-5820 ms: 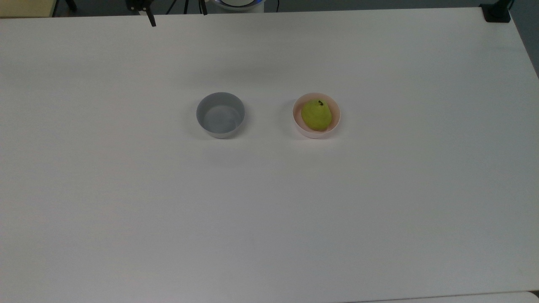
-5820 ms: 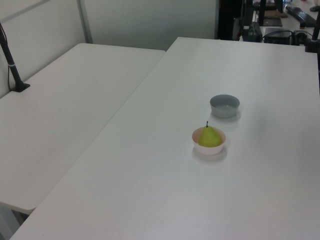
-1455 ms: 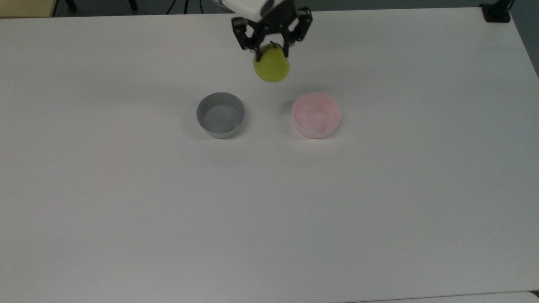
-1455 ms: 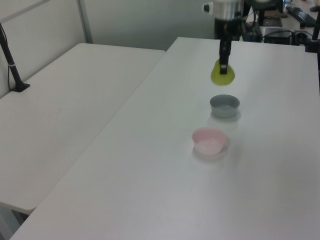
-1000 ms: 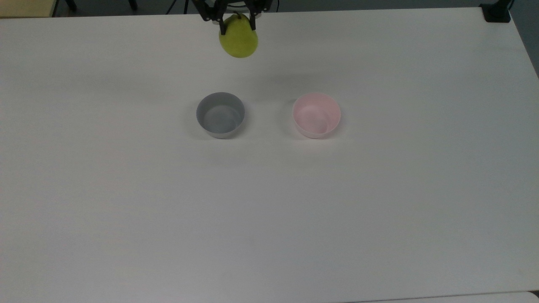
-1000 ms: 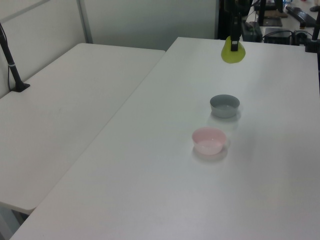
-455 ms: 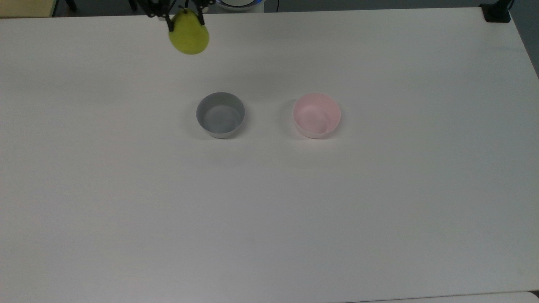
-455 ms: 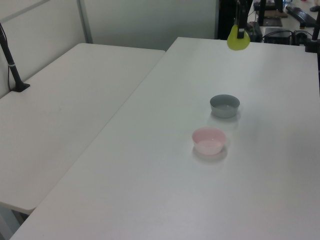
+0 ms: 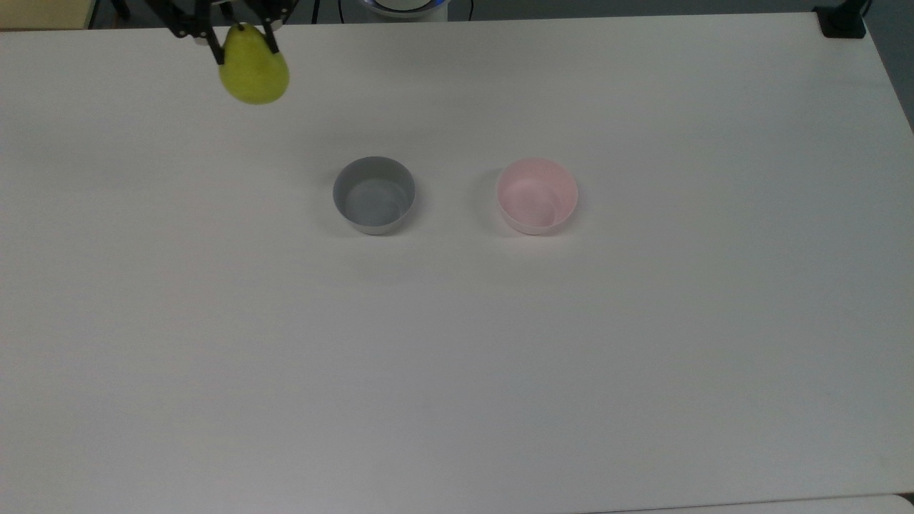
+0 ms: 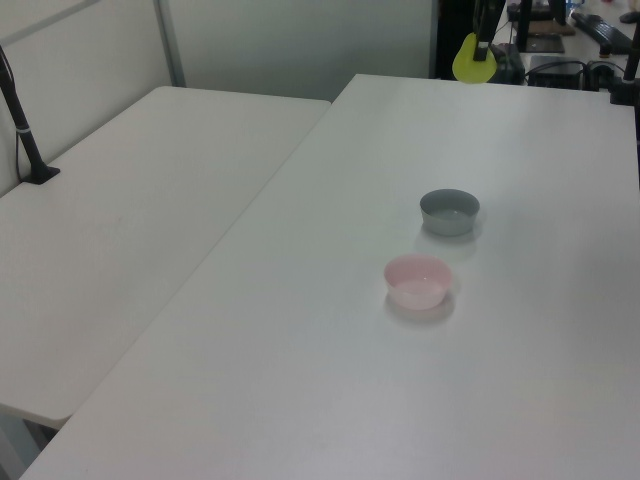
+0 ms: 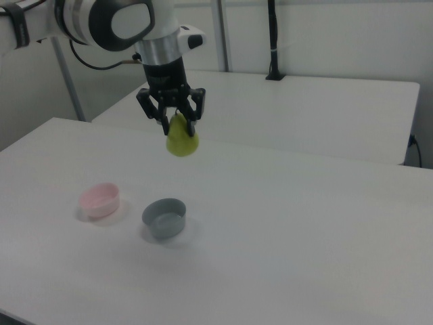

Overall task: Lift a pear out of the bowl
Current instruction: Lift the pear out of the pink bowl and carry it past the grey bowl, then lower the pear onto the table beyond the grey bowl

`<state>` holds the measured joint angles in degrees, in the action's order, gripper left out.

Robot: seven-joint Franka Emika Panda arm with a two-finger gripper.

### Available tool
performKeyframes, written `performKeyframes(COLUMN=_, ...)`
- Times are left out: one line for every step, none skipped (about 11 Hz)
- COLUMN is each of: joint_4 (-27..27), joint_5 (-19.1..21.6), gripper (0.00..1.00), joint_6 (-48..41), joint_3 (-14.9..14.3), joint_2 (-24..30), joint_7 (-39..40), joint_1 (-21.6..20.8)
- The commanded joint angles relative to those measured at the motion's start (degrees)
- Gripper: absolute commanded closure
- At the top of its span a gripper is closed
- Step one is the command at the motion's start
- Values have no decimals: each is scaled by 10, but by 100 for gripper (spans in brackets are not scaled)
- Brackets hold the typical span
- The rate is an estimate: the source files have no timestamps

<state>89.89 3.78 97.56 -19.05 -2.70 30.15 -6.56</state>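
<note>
Yellow-green and rounded, the pear (image 9: 254, 75) hangs in the air, clenched at its narrow upper end between the two dark fingers (image 9: 213, 51) of the pincer (image 9: 243, 48). In the top view it sits near the upper left corner, above the far edge of the white worktop (image 9: 457, 371) and well apart from both bowls. In the right view the pear (image 11: 182, 140) dangles below the pincer (image 11: 176, 125), clearly lifted off the surface, with the robot's white arm (image 11: 108, 22) reaching in from the right view's upper left.

The pink bowl (image 9: 537, 195) stands upright on the worktop with nothing inside; its pale inner wall is bare. A grey bowl (image 9: 374, 194) of about the same size stands beside it, toward the top view's left, a clear gap between the two, and it holds nothing either. In the right view the order is reversed: the pink bowl (image 11: 100, 200) lies to the left and the grey bowl (image 11: 164, 217) to the right, with the pear high above and behind them.

In the left view the pear (image 10: 473, 62) appears at the far end of the worktop (image 10: 400, 400), beyond the grey bowl (image 10: 449, 211) and the pink bowl (image 10: 418, 281); the fingers there are hard to make out against the dark clutter behind. A second white table (image 10: 130, 200) stands alongside, at the left view's left.
</note>
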Motion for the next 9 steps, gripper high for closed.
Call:
performKeyframes(joint_4=20, joint_5=15, gripper=100, joint_6=51, joint_3=-10, joint_2=-19, joint_7=29, joint_1=17)
performKeyframes(joint_4=28, joint_5=15, gripper=100, joint_6=74, joint_3=-10, joint_2=-30, joint_7=29, joint_1=19)
performKeyframes(joint_4=35, joint_5=15, gripper=100, joint_6=89, joint_3=-10, joint_2=-41, joint_7=29, joint_1=23)
performKeyframes(joint_4=46, joint_5=15, gripper=100, joint_6=102, joint_3=-10, joint_2=-46, joint_7=31, joint_1=29)
performKeyframes(joint_4=50, joint_5=15, gripper=100, joint_6=118, joint_3=-12, joint_2=-55, joint_7=35, joint_1=30)
performKeyframes(joint_4=60, joint_5=15, gripper=100, joint_6=120, joint_3=-13, joint_2=-62, joint_7=42, joint_1=37)
performKeyframes(joint_4=77, joint_5=15, gripper=100, joint_6=141, joint_3=-13, joint_2=-65, joint_7=46, joint_1=42)
performKeyframes(joint_4=97, joint_5=15, gripper=100, joint_6=171, joint_3=-13, joint_2=-71, joint_7=47, joint_1=43)
performKeyframes(joint_4=104, joint_5=15, gripper=100, joint_6=188, joint_3=-13, joint_2=-85, joint_7=47, joint_1=46)
